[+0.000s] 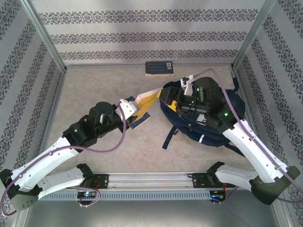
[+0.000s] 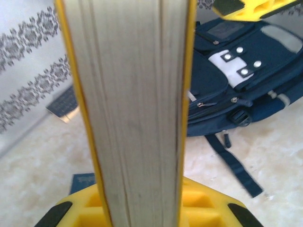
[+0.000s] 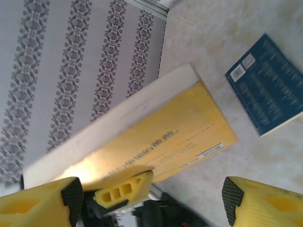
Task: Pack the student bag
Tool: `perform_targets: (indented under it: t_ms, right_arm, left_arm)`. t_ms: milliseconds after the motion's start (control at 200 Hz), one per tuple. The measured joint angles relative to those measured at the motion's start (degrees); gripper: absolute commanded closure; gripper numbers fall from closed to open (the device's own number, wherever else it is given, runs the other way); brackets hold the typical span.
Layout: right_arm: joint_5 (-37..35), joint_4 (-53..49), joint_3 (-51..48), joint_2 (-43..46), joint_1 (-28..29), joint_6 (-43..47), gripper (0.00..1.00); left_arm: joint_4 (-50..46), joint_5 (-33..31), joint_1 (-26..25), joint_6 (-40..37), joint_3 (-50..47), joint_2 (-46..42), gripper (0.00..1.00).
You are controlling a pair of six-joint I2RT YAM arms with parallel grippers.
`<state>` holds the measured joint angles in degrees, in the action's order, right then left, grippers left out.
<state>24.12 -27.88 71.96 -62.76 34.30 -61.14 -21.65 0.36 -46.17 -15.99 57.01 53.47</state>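
The student bag (image 1: 191,131), a navy backpack, lies at the right of the table and also appears in the left wrist view (image 2: 236,80). My left gripper (image 1: 134,109) is shut on a thick yellow book (image 1: 147,98), holding it above the table and pointed toward the bag. The book's pale page edge (image 2: 135,109) rises from the left gripper (image 2: 142,210). My right gripper (image 1: 168,100) stands open just off the book's far end, over the bag's left edge. In the right wrist view the yellow book (image 3: 161,135) lies beyond the right gripper (image 3: 151,205), whose fingers (image 3: 262,203) are wide apart and touch nothing.
A dark blue book (image 1: 141,122) lies on the table under the left gripper, also seen from the right wrist (image 3: 267,85). Another dark book (image 1: 159,68) rests against the back wall. A bag strap (image 1: 169,137) trails toward the table's middle. Patterned walls enclose three sides.
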Motion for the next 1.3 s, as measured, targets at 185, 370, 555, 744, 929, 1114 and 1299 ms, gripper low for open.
perform_targets:
  t_ms: [185,370,555,744,929,1114,1299]
  right_arm:
    - [-4.46,5.60,-3.72,0.15,2.29,-11.43,0.19]
    - [-6.10,10.10,-5.86,-0.52,3.91,-16.81,0.19]
    - [-6.84,12.31,-6.32,-1.84,6.78,-18.58,0.28]
    - [-6.99,14.23,-9.16,-1.88,7.61,-19.82,0.65]
    - [-7.61,13.35,-11.74,-0.76,7.37,-20.68,0.96]
    - [-6.56,12.70,-12.50,0.42,3.21,-13.29,1.00]
    - [-1.90,6.91,-9.73,2.49,-3.58,7.52,1.00]
  left_arm:
    - [1.03,-4.39,-3.39,-7.89,-0.48,0.22,1.00]
    - [1.90,-8.07,-6.60,-13.68,-1.18,1.01,1.00]
    - [3.76,-12.28,-8.50,-17.59,-2.25,1.62,1.00]
    - [5.38,-18.99,-10.91,-22.99,-4.09,1.66,1.00]
    - [9.66,-25.92,-14.27,-29.68,-7.63,1.73,0.68]
    - [10.47,-27.10,-17.14,-31.34,-7.56,1.92,0.31]
    - [0.72,-21.79,-16.63,-20.37,-2.23,1.86,0.13]
